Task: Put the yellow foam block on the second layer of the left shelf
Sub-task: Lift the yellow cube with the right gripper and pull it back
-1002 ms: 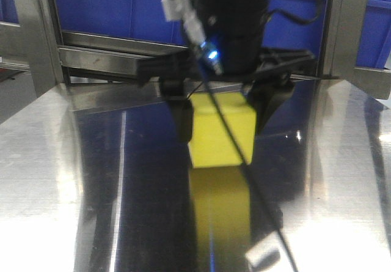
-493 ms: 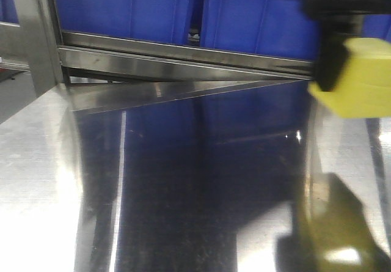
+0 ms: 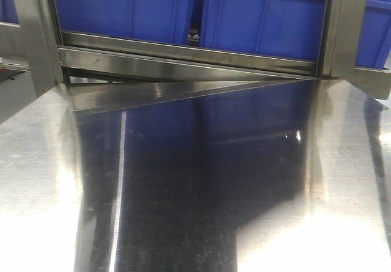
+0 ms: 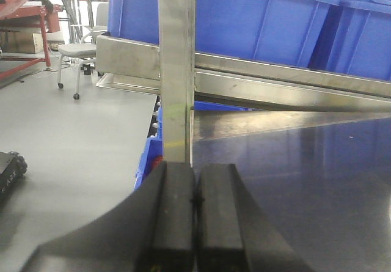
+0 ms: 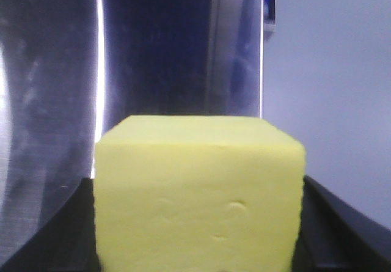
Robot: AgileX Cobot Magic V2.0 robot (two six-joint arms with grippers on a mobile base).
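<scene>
Yellow foam block [image 5: 198, 192]: one, right gripper [image 5: 198, 241] clamping it.
Left gripper [image 4: 195, 205]: pads pressing together.
Blue bins [image 3: 122, 9]: several lining table [image 3: 183, 211] edge.

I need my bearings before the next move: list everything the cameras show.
block: one, yellow, gripped, filling the right wrist view
table: one, bare steel, foreground
bins: several, blue, on the rack behind the table
posts: two, steel, either side of the rack
chair: one, grey, on the floor far left in the left wrist view
left gripper: one, black, shut and empty, facing a post
right gripper: one, black, shut on the block
</scene>
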